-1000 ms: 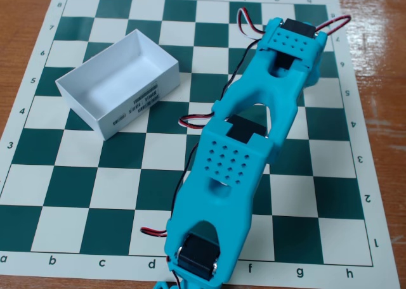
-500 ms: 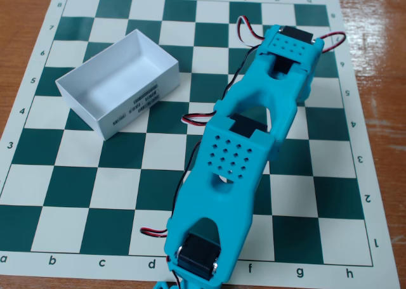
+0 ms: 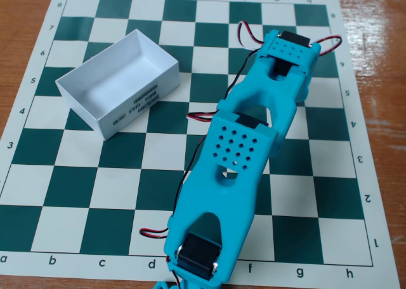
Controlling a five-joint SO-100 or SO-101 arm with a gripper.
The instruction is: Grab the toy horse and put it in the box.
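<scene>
The turquoise arm point(image 3: 244, 156) stretches from the bottom centre of the frame to the upper right, over the chessboard mat point(image 3: 76, 194) on the wooden counter point(image 3: 19, 23). Its far end hides the claw, so I cannot tell whether it is spread or closed. The white box point(image 3: 117, 83) sits open at upper left. The toy horse is not visible.

I count one white box point(image 3: 118, 85), one turquoise arm point(image 3: 244, 156) and one chessboard mat point(image 3: 76, 194).
</scene>
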